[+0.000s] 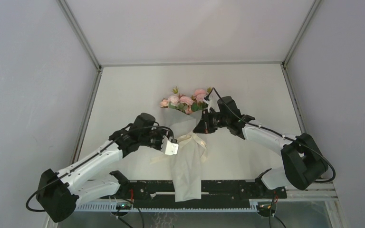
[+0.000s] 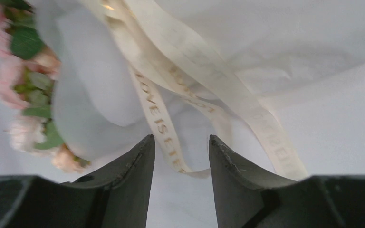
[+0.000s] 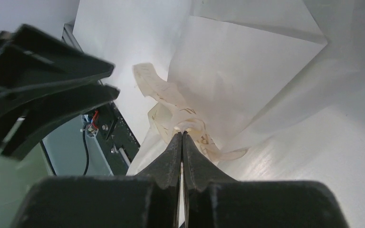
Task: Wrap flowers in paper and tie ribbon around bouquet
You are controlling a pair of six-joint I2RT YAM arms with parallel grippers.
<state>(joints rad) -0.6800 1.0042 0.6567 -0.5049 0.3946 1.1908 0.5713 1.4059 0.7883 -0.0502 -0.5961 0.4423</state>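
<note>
1. looking down, we see the bouquet (image 1: 188,166) lying mid-table (image 1: 133,90), with the flowers (image 1: 185,100) at the far end and the paper tail pointing toward the arm bases.
2. the ribbon (image 1: 190,140) crosses its middle.
3. our left pincer (image 2: 181,142) stands partly apart, gripping nothing, and a ribbon strand lies past the gap.
4. our right pincer (image 3: 182,135) is pressed together at the bunched ribbon; we cannot tell whether it pinches a strand.

Bright, even light; nearby flowers (image 2: 7,80) look blurred.
</note>
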